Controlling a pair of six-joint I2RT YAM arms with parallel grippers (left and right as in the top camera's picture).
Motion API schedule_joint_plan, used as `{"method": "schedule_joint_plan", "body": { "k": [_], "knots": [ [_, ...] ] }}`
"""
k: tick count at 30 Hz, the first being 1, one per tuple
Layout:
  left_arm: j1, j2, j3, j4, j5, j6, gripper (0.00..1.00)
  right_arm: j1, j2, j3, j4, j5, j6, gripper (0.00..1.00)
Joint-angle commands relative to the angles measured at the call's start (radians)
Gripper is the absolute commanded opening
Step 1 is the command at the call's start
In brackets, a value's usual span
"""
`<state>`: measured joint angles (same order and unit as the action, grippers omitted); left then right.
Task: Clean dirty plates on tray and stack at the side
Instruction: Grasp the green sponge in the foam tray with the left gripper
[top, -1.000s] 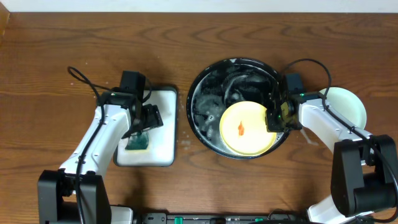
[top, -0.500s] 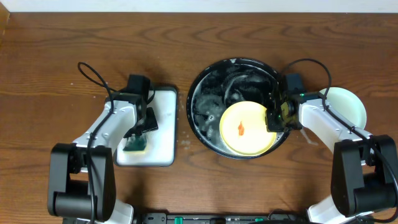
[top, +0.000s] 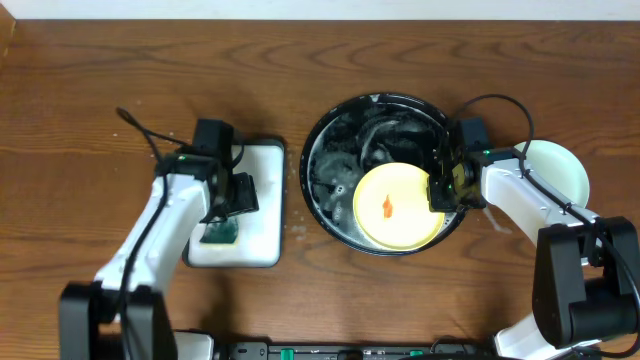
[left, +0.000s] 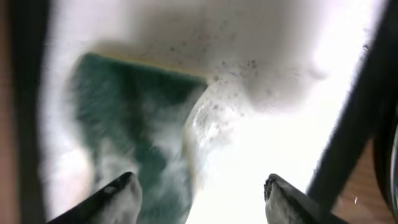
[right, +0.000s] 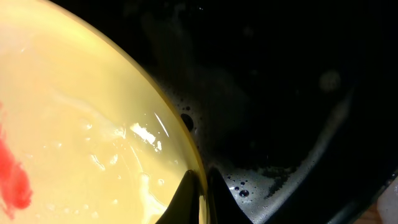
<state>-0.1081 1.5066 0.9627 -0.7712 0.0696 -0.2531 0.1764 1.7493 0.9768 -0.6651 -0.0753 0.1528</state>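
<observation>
The right gripper (right: 200, 186) is pinched shut on the right rim of the pale yellow round plate (top: 395, 210), which lies against the near-right wall of the large round black tray (top: 306, 170). The left gripper (left: 199, 193) gapes wide above a green sponge (left: 130, 124) in a white rectangular tray (top: 262, 200). A narrow strip of dark-brown wood-grain tabletop (top: 100, 80) separates the trays.

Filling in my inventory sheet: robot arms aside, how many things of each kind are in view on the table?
Plates: 2, a yellow plate and a pale green plate
Trays: 2, a black round tray and a white tray
Sponges: 1, a green sponge
Total: 5
</observation>
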Motion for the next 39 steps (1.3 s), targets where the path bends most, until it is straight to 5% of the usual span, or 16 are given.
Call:
{"method": "schedule_joint_plan", "body": {
  "k": [1, 14, 17, 23, 26, 29, 39],
  "knots": [
    [0.000, -0.045, 0.018, -0.038, -0.107, 0.019, 0.69, -0.006, 0.028, -0.024, 0.002, 0.041, 0.018, 0.01],
    [0.000, 0.090, -0.107, 0.128, -0.187, -0.036, 0.62, -0.006, 0.028, -0.024, -0.001, 0.040, 0.018, 0.01],
    [0.000, 0.143, -0.108, 0.153, -0.186, -0.037, 0.53, -0.006, 0.028, -0.024, -0.002, 0.040, 0.018, 0.01],
    [0.000, 0.185, -0.108, 0.171, -0.117, -0.036, 0.12, -0.006, 0.028, -0.024, -0.003, 0.040, 0.019, 0.01],
    [0.000, 0.170, -0.096, 0.158, -0.090, -0.037, 0.07, -0.006, 0.028, -0.024, -0.004, 0.040, 0.018, 0.01],
    [0.000, 0.144, -0.055, 0.108, -0.045, -0.036, 0.10, -0.006, 0.028, -0.024, -0.005, 0.041, 0.018, 0.01],
    [0.000, 0.034, 0.005, 0.027, -0.003, -0.034, 0.62, -0.006, 0.028, -0.024, -0.004, 0.041, 0.018, 0.01]
  ]
}}
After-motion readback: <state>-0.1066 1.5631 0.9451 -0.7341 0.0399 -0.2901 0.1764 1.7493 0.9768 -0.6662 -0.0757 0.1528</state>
